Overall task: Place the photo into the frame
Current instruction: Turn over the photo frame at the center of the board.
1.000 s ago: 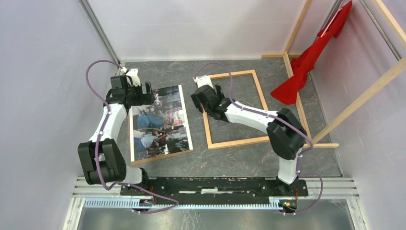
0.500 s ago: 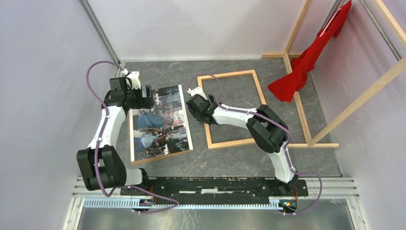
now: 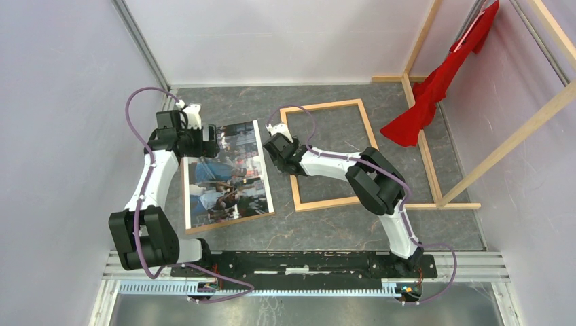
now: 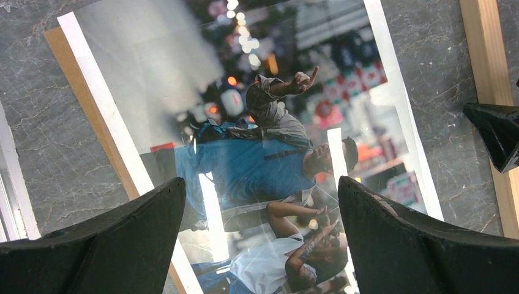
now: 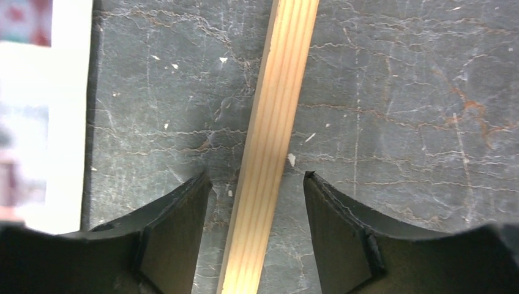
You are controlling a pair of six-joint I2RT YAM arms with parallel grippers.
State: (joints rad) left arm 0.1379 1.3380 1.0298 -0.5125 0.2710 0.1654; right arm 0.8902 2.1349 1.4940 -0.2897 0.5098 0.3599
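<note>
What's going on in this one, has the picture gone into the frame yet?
Not yet. The photo lies face up on a brown backing board on the table, to the left of the frame, which lies flat and empty. The left gripper hovers open over the photo's far end without holding it. The right gripper straddles the frame's left rail, one finger on each side, with a gap visible on both sides, so nothing is gripped.
</note>
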